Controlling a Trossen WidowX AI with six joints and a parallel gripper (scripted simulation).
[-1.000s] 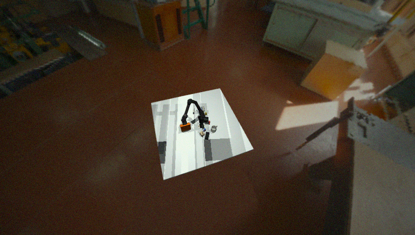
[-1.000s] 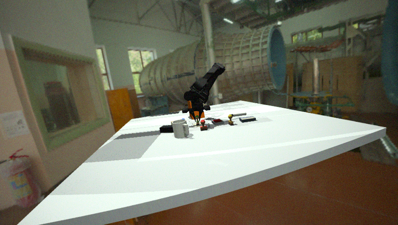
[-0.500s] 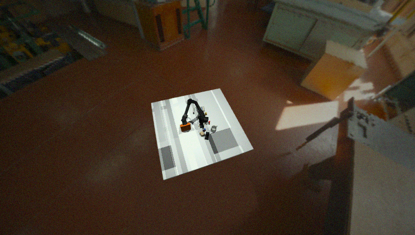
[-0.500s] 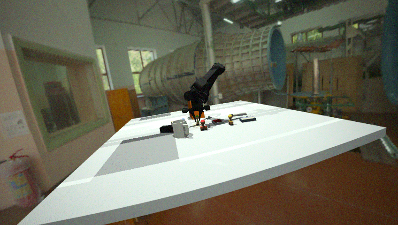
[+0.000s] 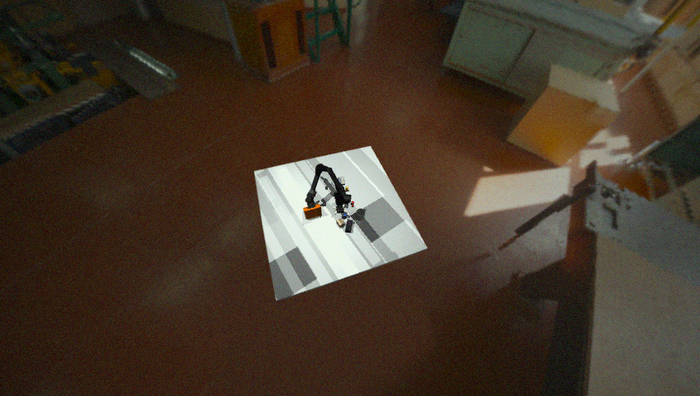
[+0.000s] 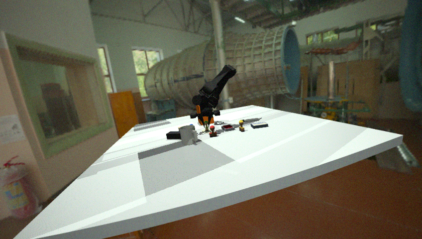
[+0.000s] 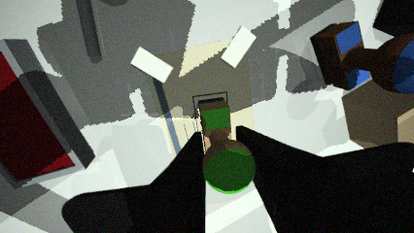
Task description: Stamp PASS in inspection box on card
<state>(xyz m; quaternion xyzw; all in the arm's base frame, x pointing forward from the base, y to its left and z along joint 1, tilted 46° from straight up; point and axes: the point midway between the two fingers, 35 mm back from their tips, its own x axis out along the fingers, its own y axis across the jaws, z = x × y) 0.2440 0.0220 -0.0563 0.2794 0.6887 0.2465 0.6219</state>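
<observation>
Wrist view: gripper (image 7: 220,141) around upright green-knobbed stamp (image 7: 227,167), base down.

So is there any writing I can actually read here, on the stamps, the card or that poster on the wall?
None can be read.
Cream card with outlined box: faint lines only, too blurred.
Green-knobbed wooden stamp held in the gripper: no lettering shows.
Blue-faced stamp: no lettering shows.
White wall poster: too blurred.
Red fire extinguisher's label: too blurred.
</observation>
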